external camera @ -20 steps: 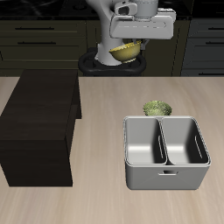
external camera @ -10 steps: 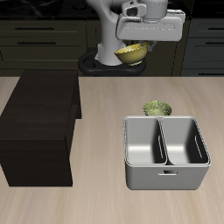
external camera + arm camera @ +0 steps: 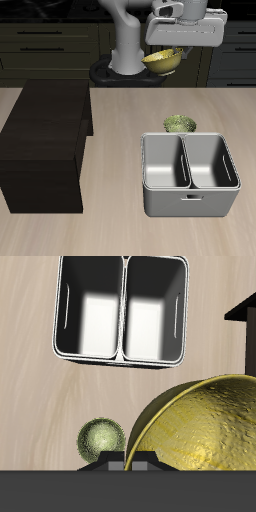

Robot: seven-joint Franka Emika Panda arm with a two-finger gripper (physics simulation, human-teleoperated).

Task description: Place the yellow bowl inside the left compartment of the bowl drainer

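A gripper [image 3: 168, 52] pinches the glossy, dimpled yellow bowl [image 3: 163, 60] high above the pale wood-grain worktop [image 3: 110, 220]. Below sit a grey metal bowl drainer [image 3: 190, 175] with two deep rectangular wells and a small round olive-green bowl [image 3: 179, 124] just behind it.

The exterior camera is looking down from high in front across the whole table [image 3: 120, 235], while the wrist camera is gazing straight down from well above, both taking in the bowl drainer [image 3: 190, 175] and olive-green bowl [image 3: 101, 438].
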